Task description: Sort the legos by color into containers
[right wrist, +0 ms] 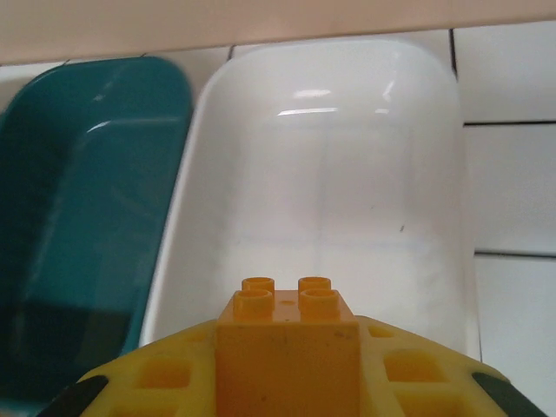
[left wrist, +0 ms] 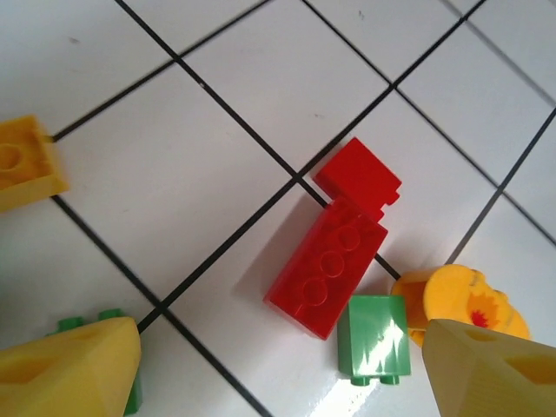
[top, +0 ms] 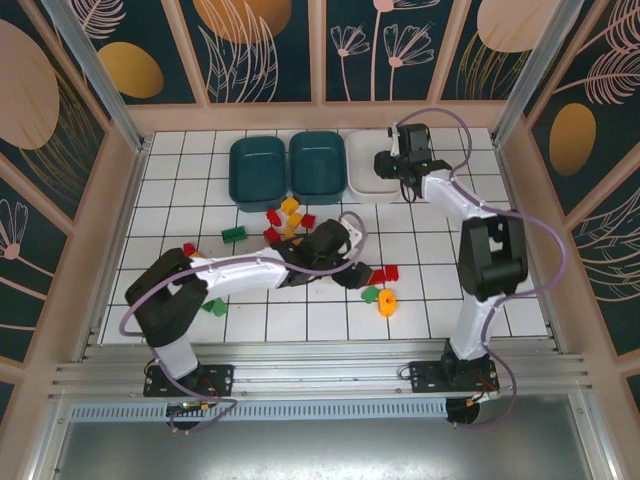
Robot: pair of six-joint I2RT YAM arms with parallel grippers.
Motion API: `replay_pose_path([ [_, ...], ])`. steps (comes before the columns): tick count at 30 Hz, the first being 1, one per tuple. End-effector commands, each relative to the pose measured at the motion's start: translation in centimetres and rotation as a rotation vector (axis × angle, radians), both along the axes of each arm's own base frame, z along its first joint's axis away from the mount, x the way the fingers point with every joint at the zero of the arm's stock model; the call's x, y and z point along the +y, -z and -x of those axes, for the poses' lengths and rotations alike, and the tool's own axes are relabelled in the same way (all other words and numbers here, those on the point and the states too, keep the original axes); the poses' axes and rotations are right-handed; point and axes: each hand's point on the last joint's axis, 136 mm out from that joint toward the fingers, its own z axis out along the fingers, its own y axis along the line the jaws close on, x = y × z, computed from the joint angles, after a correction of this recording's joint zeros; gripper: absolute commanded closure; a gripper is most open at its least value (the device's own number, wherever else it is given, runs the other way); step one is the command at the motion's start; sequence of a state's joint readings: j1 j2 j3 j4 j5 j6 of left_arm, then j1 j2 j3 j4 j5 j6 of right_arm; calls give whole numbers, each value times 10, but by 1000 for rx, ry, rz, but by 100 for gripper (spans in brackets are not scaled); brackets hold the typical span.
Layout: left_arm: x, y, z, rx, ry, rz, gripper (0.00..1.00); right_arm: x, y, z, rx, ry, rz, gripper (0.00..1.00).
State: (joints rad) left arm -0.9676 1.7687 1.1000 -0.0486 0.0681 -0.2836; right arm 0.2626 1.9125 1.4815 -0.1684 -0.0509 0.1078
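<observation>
Right fingers (right wrist: 156, 382) clenched on one orange brick (right wrist: 287, 334), studs up, four studs showing; brick hangs over the inside of the white tub (right wrist: 434, 174), not touching it; top view puts those fingers (top: 392, 166) above the same tub (top: 362, 186).

Left fingers (left wrist: 74, 369) spread wide, nothing between them, low over the tabletop (left wrist: 217, 130); in the top view (top: 353, 273) they sit in front of the white tub, well apart from it.

Tubs: three; one white, two dark teal; near teal tub (top: 318, 165) just left of the white tub, touching or nearly so; outer teal tub (top: 258, 172) one further left.

Under the left fingers, wrist view:
- two red: long red brick (left wrist: 326, 265) with three studs in a row, and small red brick (left wrist: 358, 178) at its far end, touching
- two green: green brick (left wrist: 373, 339) against the long red one's lower corner, and second green brick (left wrist: 87, 323) mostly hidden behind one finger
- one orange round piece (left wrist: 460, 300) just beside the green brick
- one yellow brick (left wrist: 26, 165) cut off at the frame edge

Loose on the tabletop in the top view, all in front of and left of the white tub: about six red, three green, three yellow, one orange round piece; count not firm, since the left arm (top: 250, 268) covers part of the red-and-yellow cluster (top: 288, 220); lone green brick (top: 234, 234) left of that cluster.
</observation>
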Motion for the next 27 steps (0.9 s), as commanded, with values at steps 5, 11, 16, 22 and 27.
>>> replay_pose_path([
  [5,-14,24,4,13,89,-87,16,5,20,-41,72,24,-32,64],
  [11,-21,37,9,11,146,-137,17,4,-4,-40,32,48,-35,36],
  [16,-26,39,20,1,226,-156,19,-7,-25,-9,-8,80,-65,34],
  [22,-29,50,13,-28,243,-211,21,-22,-37,39,-41,107,-122,33],
  [27,-40,53,-6,-75,188,-202,25,-32,-45,73,-62,120,-132,33],
])
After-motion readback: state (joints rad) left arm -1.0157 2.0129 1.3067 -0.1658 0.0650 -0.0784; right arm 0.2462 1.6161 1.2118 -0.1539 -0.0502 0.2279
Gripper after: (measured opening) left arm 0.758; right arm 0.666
